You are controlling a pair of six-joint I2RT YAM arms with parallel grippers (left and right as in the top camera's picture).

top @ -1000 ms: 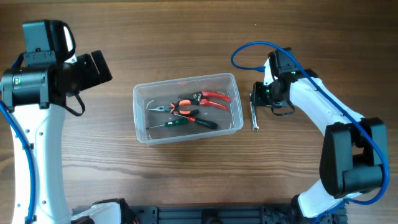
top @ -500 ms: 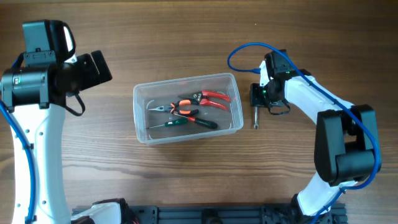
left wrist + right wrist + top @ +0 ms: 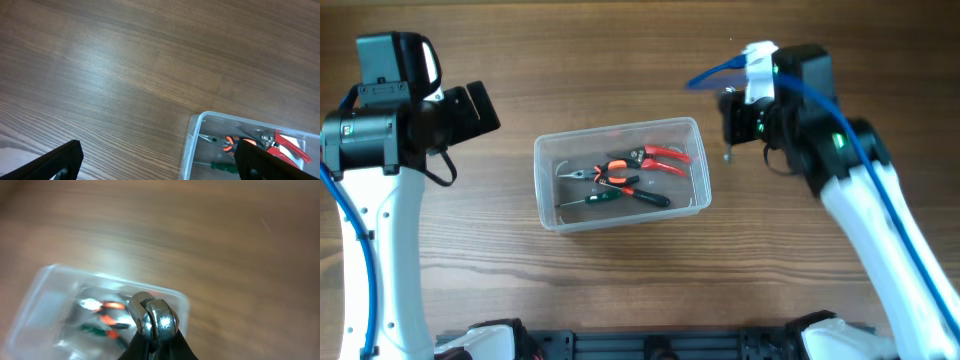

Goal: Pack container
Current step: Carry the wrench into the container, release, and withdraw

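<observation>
Several hand tools (image 3: 625, 172) lie inside the clear container (image 3: 552, 158).

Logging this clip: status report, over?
Left gripper open, parked aside. Right gripper shut on metal tool, beside container. Container holds pliers, screwdriver. Nothing blocks the container.

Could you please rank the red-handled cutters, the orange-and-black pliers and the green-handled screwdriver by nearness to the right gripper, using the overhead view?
From the right gripper, shut on a shiny metal tool:
1. Red-handled cutters, right end of the clear plastic container.
2. Orange-and-black pliers, its middle.
3. Green-handled screwdriver, middle too, slightly farther.
</observation>
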